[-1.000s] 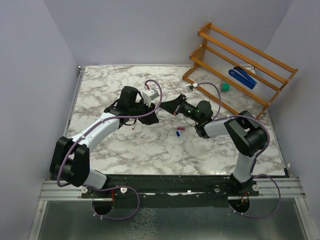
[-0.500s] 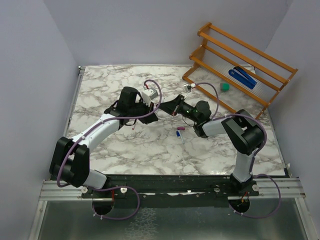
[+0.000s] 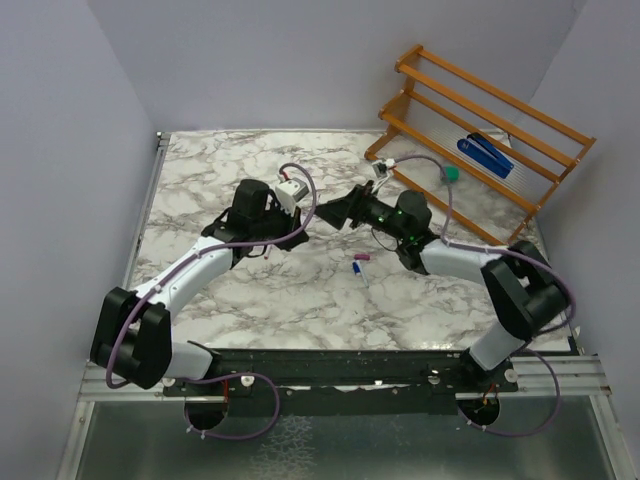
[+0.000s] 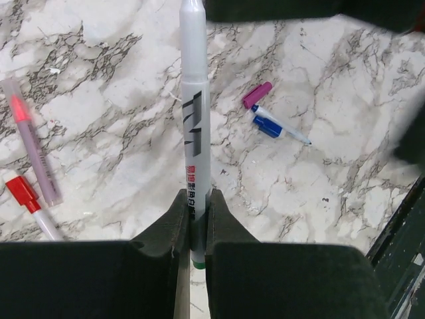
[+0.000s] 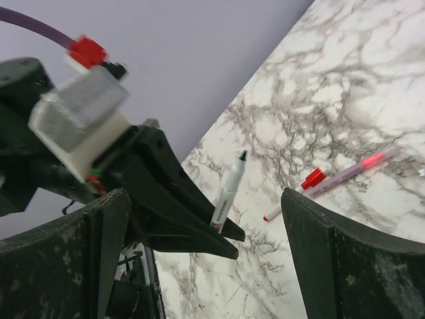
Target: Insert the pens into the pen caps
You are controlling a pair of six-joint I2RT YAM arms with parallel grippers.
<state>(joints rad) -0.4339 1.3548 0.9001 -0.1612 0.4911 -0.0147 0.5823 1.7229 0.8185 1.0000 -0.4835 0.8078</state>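
Jaws of the left gripper [image 4: 196, 219] are pressing shut on a grey-white pen [image 4: 194, 119], gripping its rear end so that the bare tip is projecting toward the right gripper [image 3: 338, 212]. That gripper's jaws are standing wide apart and empty, probably because it has just let go of the pen. A pink cap [image 4: 257, 94] and a blue-ended pen [image 4: 279, 129] are lying just beside each other on the marble table [image 4: 332, 80], nearer than both grippers.
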